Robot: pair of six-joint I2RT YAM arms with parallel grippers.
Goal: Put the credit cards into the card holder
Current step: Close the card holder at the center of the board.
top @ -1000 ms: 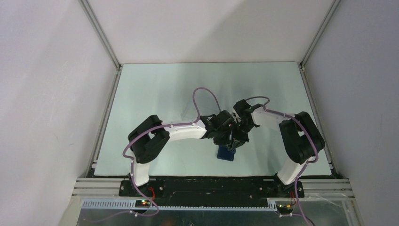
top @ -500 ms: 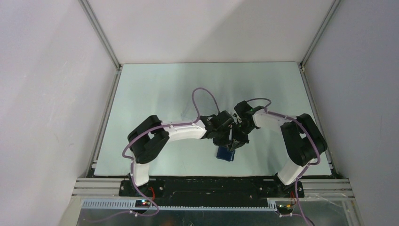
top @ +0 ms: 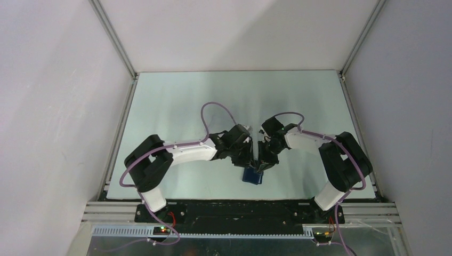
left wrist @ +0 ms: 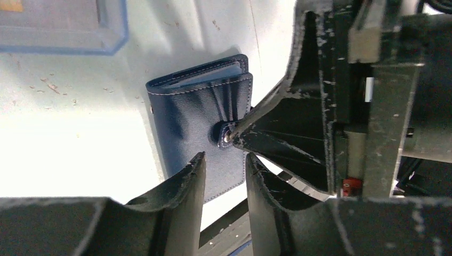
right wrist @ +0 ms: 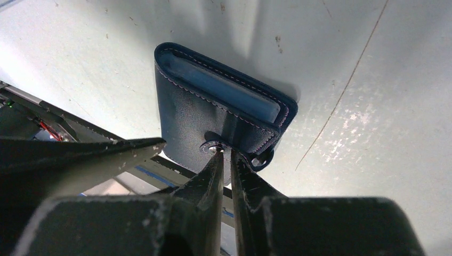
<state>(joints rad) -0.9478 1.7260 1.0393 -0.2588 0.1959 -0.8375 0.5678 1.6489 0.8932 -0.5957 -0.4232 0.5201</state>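
The card holder [top: 251,176] is a small navy wallet, folded shut, close to the table's front edge. Its snap tab [right wrist: 213,148] faces the right wrist camera, and lighter blue layers [right wrist: 229,92] show along its top edge. My right gripper [right wrist: 227,156] is nearly closed, with its tips pinching the tab at the snap. My left gripper [left wrist: 224,158] hovers just over the card holder [left wrist: 194,120], open, with nothing between its fingers. A pale flat rectangle with a bluish rim [left wrist: 58,26] lies beyond the card holder; it looks like a clear plastic box.
The table's front edge and a dark rail [top: 240,205] run just below the card holder. The pale green tabletop [top: 234,96] stretches behind both arms, with white walls on three sides. In the right wrist view the left gripper's finger [right wrist: 80,154] crosses at the left.
The left gripper has opened, and the left arm has drawn back to the left. The right gripper stays at the snap tab.
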